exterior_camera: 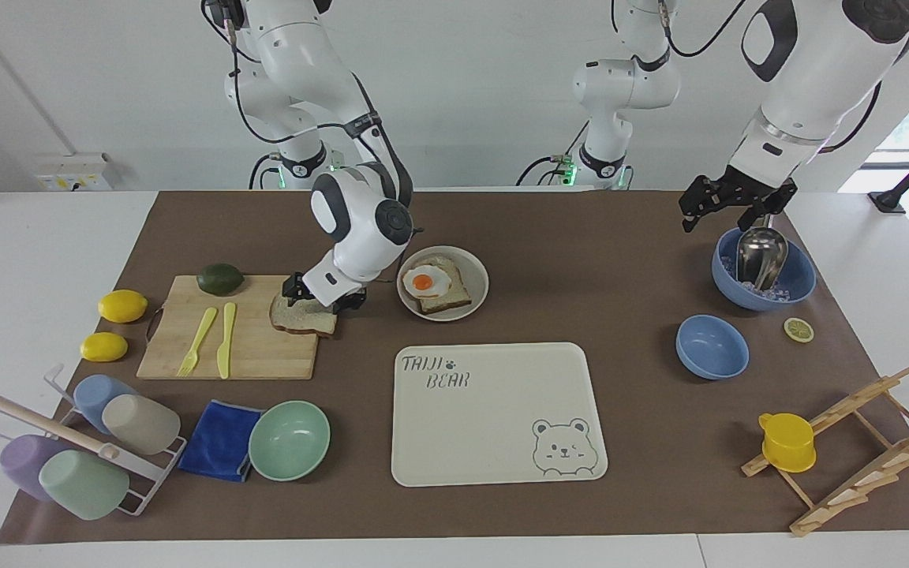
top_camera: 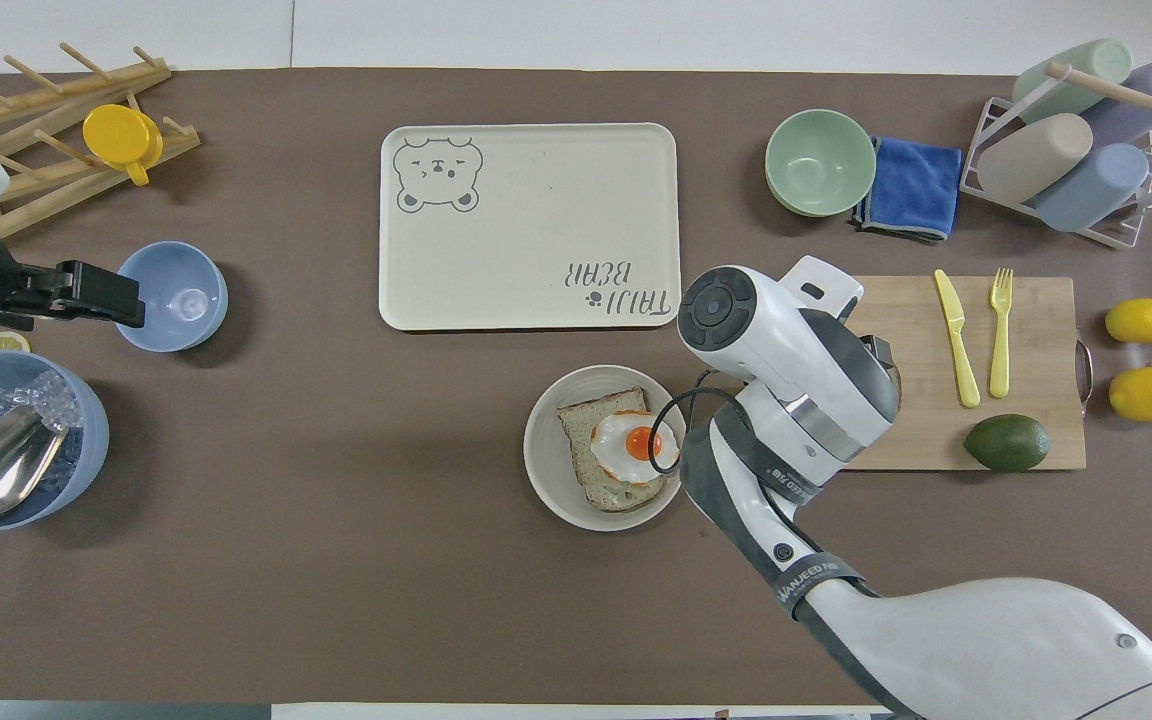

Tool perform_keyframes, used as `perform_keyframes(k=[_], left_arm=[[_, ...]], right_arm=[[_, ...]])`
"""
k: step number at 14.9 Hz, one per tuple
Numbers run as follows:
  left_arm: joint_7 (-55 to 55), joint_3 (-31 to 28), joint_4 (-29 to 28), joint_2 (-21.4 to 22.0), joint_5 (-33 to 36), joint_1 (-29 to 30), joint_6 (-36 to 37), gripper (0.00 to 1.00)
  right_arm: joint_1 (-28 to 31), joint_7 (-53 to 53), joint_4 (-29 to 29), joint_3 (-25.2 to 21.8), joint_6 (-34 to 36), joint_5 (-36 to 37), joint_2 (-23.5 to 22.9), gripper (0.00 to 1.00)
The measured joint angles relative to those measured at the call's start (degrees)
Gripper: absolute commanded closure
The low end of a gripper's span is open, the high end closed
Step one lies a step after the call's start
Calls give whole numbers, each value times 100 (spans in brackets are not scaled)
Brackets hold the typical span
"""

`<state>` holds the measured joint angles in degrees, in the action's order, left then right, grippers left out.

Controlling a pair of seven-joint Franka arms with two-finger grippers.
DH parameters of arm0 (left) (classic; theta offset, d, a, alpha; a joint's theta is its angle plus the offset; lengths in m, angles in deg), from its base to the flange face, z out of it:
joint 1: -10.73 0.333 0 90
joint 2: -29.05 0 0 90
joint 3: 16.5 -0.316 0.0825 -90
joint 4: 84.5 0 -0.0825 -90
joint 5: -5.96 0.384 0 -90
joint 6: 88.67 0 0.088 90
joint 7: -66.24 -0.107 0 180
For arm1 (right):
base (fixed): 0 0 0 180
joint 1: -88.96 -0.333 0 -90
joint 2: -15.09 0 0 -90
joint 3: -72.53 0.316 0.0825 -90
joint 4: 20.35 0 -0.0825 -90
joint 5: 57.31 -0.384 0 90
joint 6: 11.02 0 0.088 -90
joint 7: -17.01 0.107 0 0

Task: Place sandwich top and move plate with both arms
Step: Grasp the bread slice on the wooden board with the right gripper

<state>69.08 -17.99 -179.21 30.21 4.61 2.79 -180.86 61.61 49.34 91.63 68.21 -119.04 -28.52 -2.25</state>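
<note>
R hand (exterior_camera: 325,295), black two-finger claw on the thick white arm, sits low over the sandwich top (exterior_camera: 302,319), a squarish pale brown bread slice w/ darker crust, left-centre of the facing frame. Fingers stand wide, straddling the slice's upper edge; contact can't be confirmed. Slice lies flat on the corner of the rectangular wooden cutting board (exterior_camera: 235,329), overhanging it toward the plate. In the overhead frame the arm's wrist covers the slice entirely.

Small round cream-beige plate (exterior_camera: 476,296) sits at centre of the brown mat on the worktop (exterior_camera: 581,260), just beside the slice's end of the board. It carries one bread slice topped w/ a white fried egg w/ orange yolk (exterior_camera: 426,280).

L hand (exterior_camera: 733,202), upper right of the facing frame, hangs in the air above the rim of the large blue bowl (exterior_camera: 800,282) holding ice and a metal scoop (exterior_camera: 760,254). Fingers wide, nothing held. L arm waits.

Large rectangular cream tray w/ bear drawing (exterior_camera: 494,442) lies lower centre of the facing frame, apart from the plate.
</note>
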Motion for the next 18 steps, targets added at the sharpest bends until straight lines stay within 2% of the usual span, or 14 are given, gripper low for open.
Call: perform_keyframes(k=[10, 18], left_arm=[[0, 0, 0, 0, 0, 0, 0, 0], [0, 0, 0, 0, 0, 0, 0, 0]], right_arm=[[-122, 106, 14, -3, -262, -40, -31, 0], [-79, 122, 212, -3, -405, -96, -38, 18]])
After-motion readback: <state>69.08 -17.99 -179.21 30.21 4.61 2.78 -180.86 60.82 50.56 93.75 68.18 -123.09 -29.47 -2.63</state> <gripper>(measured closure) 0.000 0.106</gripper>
